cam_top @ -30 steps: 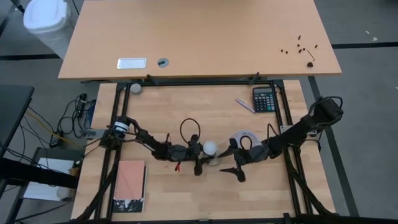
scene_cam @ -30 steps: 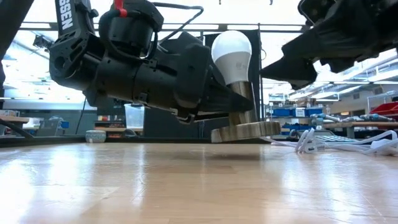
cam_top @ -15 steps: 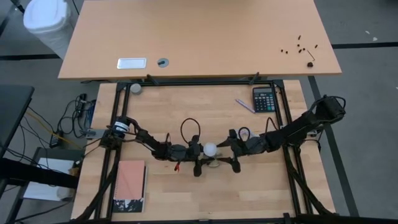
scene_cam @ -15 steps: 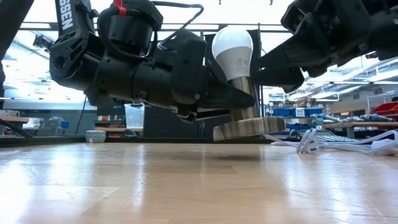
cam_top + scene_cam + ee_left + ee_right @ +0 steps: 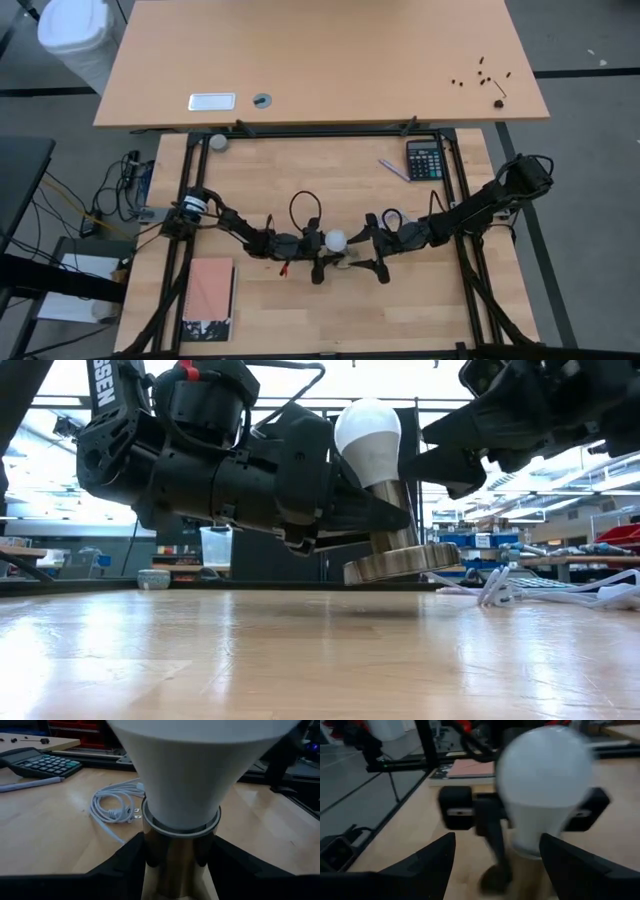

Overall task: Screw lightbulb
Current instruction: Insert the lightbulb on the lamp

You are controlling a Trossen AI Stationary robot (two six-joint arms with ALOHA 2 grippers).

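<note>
Our right gripper (image 5: 366, 250) has closed in on the lightbulb (image 5: 336, 240), fingers wide, not yet gripping. Left gripper (image 5: 385, 525) still clamps the socket (image 5: 400, 564) barrel mid-tabletop, so twisting looks next.

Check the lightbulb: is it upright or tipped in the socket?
Tipped slightly. In the low view the lightbulb leans left, and the socket disc under it sits tilted off the table.

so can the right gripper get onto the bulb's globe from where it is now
Probably yes. The right gripper stands open right beside the lightbulb, the globe off to the right beyond its fingertips in its wrist view. The left gripper holds only the metal socket below, so the white globe is left free.
</note>
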